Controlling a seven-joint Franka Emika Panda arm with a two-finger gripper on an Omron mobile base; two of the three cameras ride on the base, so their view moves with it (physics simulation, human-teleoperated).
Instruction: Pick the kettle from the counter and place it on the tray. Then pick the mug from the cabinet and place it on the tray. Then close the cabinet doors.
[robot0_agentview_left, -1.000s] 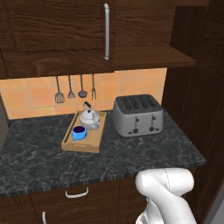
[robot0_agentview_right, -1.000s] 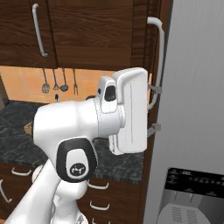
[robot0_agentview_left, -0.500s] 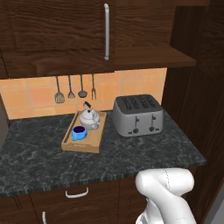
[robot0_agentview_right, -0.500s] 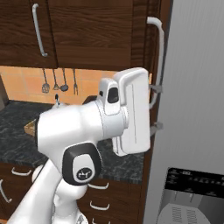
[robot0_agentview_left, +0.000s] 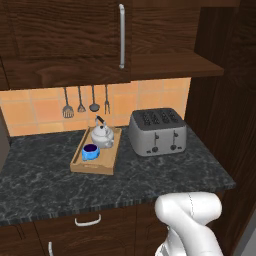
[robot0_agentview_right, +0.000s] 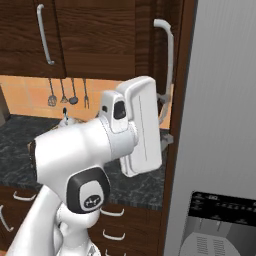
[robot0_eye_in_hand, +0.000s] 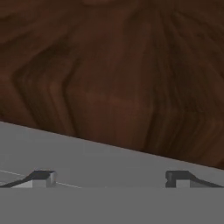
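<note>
Kettle (robot0_agentview_left: 102, 135) and mug (robot0_agentview_left: 90, 151) sit on the tray (robot0_agentview_left: 82, 165) at centre-left; your fingers (robot0_eye_in_hand: 43, 177), spread apart and empty, face the cabinet doors (robot0_eye_in_hand: 113, 65).

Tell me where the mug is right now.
In the left base view the mug sits in the tray on the counter, just in front of the kettle and left of the toaster.

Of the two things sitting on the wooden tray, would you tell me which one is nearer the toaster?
The kettle: silver, dark-handled, at the tray's back end beside the toaster. The small blue mug sits in front of it, further from the toaster.
</note>
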